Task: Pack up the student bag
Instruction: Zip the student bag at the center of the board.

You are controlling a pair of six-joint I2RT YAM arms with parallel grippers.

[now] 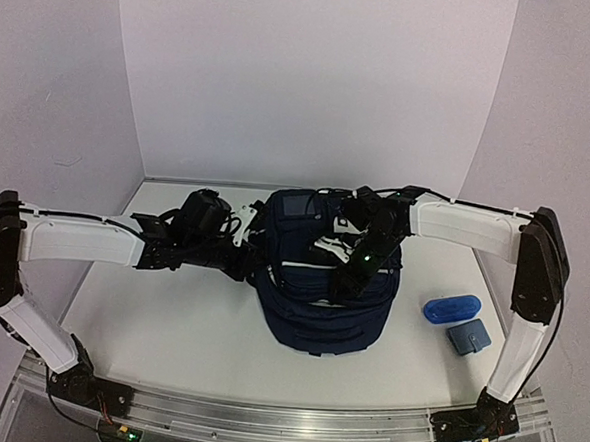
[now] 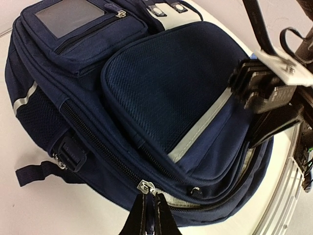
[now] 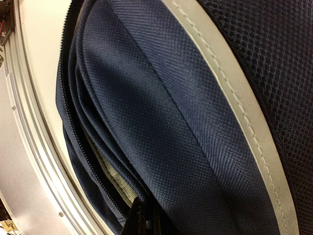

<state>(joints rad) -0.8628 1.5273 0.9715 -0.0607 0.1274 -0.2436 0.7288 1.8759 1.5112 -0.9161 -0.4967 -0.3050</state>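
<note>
Left fingers (image 2: 137, 221) were pressed together on the zip pull (image 2: 145, 187); right fingers (image 3: 136, 220) seemed pinched shut on the open edge of the bag (image 1: 320, 303), which lay mid-counter (image 1: 168, 323) between the arms. It looked limp, light, prone to sag and slide: best taken by pull, edge or strap (image 2: 34, 172)

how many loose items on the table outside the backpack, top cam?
2. A blue oval case lies to the right of the student bag. A small grey-blue square item sits beside the case, toward the near edge. Others may be hidden behind the bag.
</note>
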